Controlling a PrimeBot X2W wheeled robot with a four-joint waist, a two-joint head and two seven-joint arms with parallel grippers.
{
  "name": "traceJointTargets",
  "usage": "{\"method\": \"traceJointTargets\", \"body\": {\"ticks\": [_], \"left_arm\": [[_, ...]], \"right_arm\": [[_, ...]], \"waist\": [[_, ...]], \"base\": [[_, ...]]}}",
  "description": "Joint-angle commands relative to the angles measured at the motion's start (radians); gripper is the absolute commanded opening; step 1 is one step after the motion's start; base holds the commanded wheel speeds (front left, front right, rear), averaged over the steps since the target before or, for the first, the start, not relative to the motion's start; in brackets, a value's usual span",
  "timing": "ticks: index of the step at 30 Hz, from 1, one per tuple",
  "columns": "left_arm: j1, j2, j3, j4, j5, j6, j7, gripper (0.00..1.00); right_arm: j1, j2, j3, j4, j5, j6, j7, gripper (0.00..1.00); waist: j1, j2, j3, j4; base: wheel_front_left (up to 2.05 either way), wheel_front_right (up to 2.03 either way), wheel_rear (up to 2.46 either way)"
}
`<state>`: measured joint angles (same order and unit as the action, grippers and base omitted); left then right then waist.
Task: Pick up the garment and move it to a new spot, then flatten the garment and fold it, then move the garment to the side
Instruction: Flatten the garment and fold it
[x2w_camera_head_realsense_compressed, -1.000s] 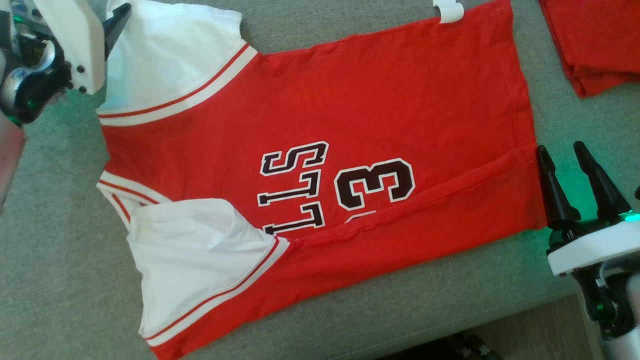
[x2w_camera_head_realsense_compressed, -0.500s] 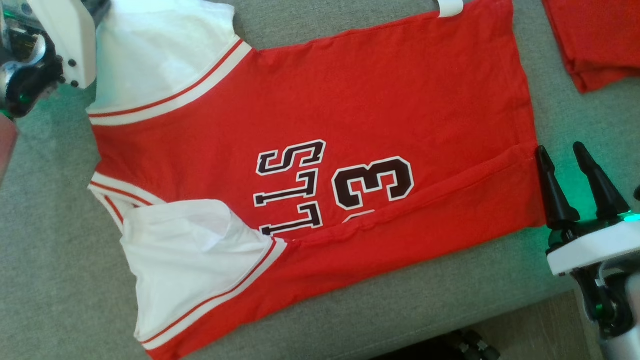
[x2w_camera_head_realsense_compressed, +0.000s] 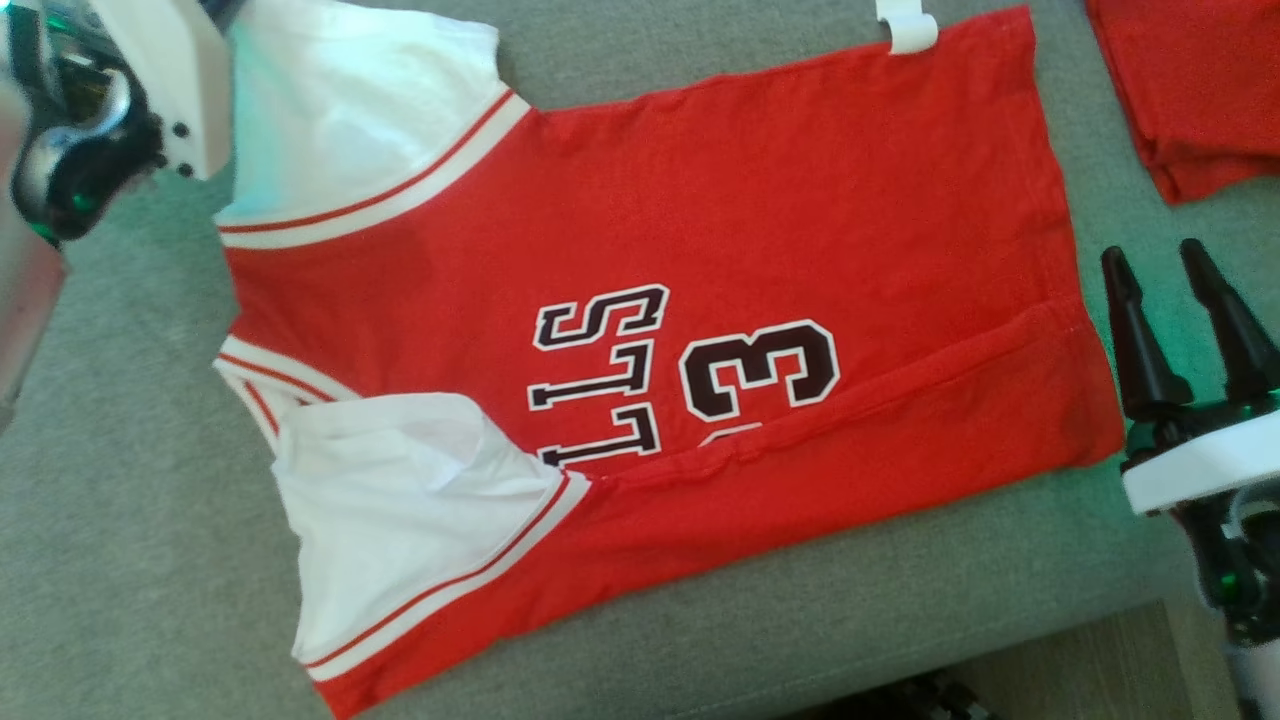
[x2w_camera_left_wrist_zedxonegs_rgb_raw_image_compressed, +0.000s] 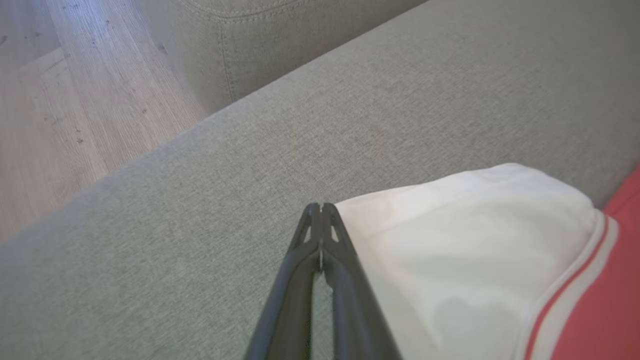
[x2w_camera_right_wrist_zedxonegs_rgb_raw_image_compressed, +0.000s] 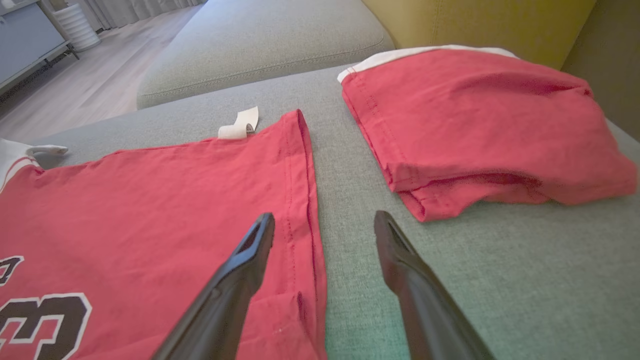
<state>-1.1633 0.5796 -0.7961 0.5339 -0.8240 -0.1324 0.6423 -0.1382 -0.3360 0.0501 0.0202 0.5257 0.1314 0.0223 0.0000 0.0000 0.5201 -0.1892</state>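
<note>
The garment (x2w_camera_head_realsense_compressed: 700, 220) is a red jersey with white sleeves and dark lettering. It lies flat on the grey sofa seat (x2w_camera_head_realsense_compressed: 120, 500), with its near side folded in over the number. My left gripper (x2w_camera_left_wrist_zedxonegs_rgb_raw_image_compressed: 321, 207) is at the far sleeve's outer corner, shut on the edge of the white cloth (x2w_camera_left_wrist_zedxonegs_rgb_raw_image_compressed: 475, 250). In the head view it sits at the upper left (x2w_camera_head_realsense_compressed: 222, 8). My right gripper (x2w_camera_head_realsense_compressed: 1152, 252) stands open just right of the red hem (x2w_camera_right_wrist_zedxonegs_rgb_raw_image_compressed: 150, 200), and nothing is between its fingers (x2w_camera_right_wrist_zedxonegs_rgb_raw_image_compressed: 324, 216).
A second red garment (x2w_camera_right_wrist_zedxonegs_rgb_raw_image_compressed: 480, 125) lies folded on the seat to the right of the hem (x2w_camera_head_realsense_compressed: 1190, 90). A white label (x2w_camera_right_wrist_zedxonegs_rgb_raw_image_compressed: 240, 125) sticks out at the jersey's far hem corner. The seat's front edge and the floor (x2w_camera_head_realsense_compressed: 1100, 660) are at the lower right. Wooden floor (x2w_camera_left_wrist_zedxonegs_rgb_raw_image_compressed: 60, 100) lies beyond the left end.
My left gripper has gone from open to shut at the far sleeve's corner. The head camera has shifted a little. My right gripper has edged forward along the hem, still open.
</note>
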Motion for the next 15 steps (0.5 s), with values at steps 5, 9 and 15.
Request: {"method": "traceJointTargets", "body": {"ticks": [5,9,15], "left_arm": [[-0.060,0.050,-0.001,-0.079,-0.031,0.002,-0.045,0.00],[-0.061,0.056,-0.038,-0.130,-0.057,0.002,-0.059,0.00],[-0.075,0.063,-0.093,-0.190,-0.077,0.002,-0.076,0.00]], "right_arm": [[-0.024,-0.052,-0.001,-0.040,0.004,-0.001,0.033,1.00],[-0.077,-0.050,0.012,-0.012,0.007,-0.001,0.076,1.00],[-0.278,-0.054,0.065,0.124,0.014,-0.001,0.185,1.00]], "waist": [[0.0000,0.0000,-0.040,0.032],[0.0000,0.0000,-0.057,0.050],[0.0000,0.0000,-0.059,0.079]], "base": [[0.00,0.00,0.00],[0.00,0.00,0.00],[0.00,0.00,0.00]]}}
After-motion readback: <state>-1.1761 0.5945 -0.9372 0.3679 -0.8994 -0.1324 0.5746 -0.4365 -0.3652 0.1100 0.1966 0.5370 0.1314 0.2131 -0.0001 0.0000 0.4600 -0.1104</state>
